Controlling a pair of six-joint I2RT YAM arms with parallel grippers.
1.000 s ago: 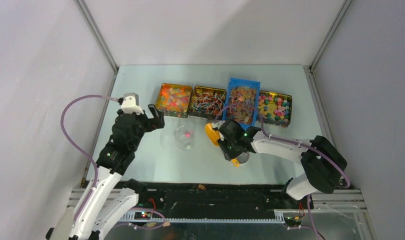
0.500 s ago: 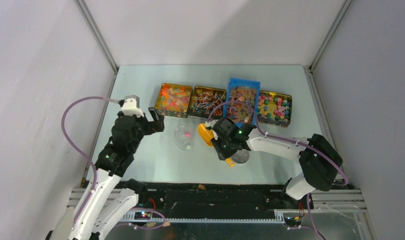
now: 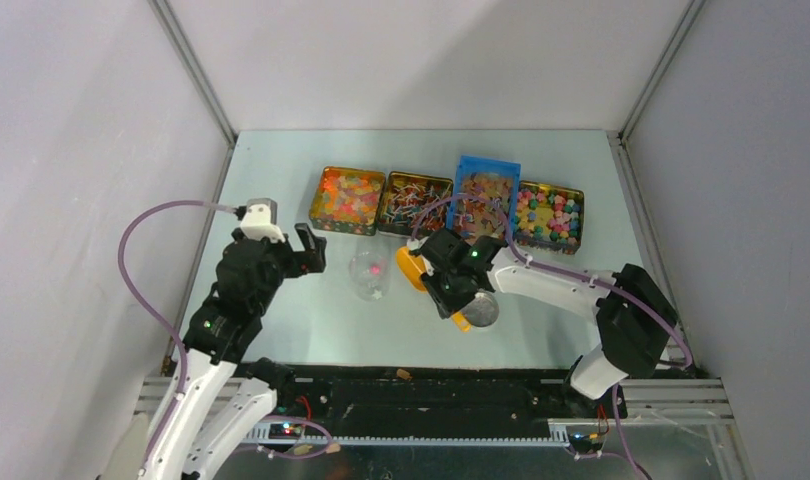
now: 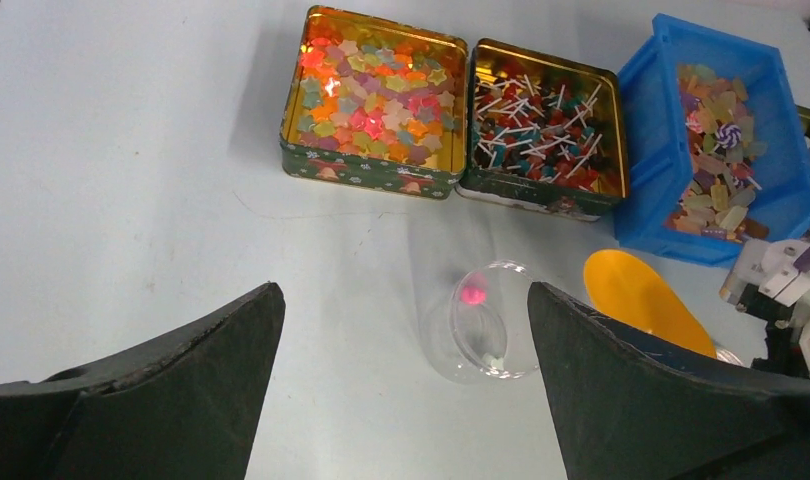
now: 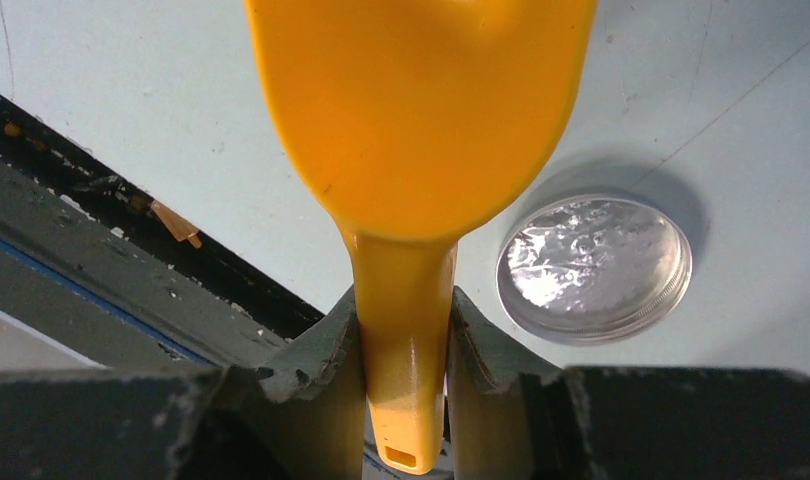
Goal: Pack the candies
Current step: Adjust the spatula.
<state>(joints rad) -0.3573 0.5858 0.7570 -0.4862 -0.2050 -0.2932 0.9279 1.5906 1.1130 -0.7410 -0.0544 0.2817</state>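
- Nearly all the candies sit in stock: three tins and a blue bin in a row from about 12 to 2 o'clock from the jar.
- The clear jar is open and holds one pink piece, perhaps a second pale bit, too small to be sure. Packing looks barely begun.
- The right gripper pinches the scoop by its handle, at 3 o'clock from the jar. The bowl looks empty.
- The left gripper is spread wide and holds nothing, at 9 o'clock from the jar.
- The lid lies flat on the table, at about 4 o'clock from the jar.
- Left to do, as I judge it: scoop from the stock, fill the jar, fit the lid.
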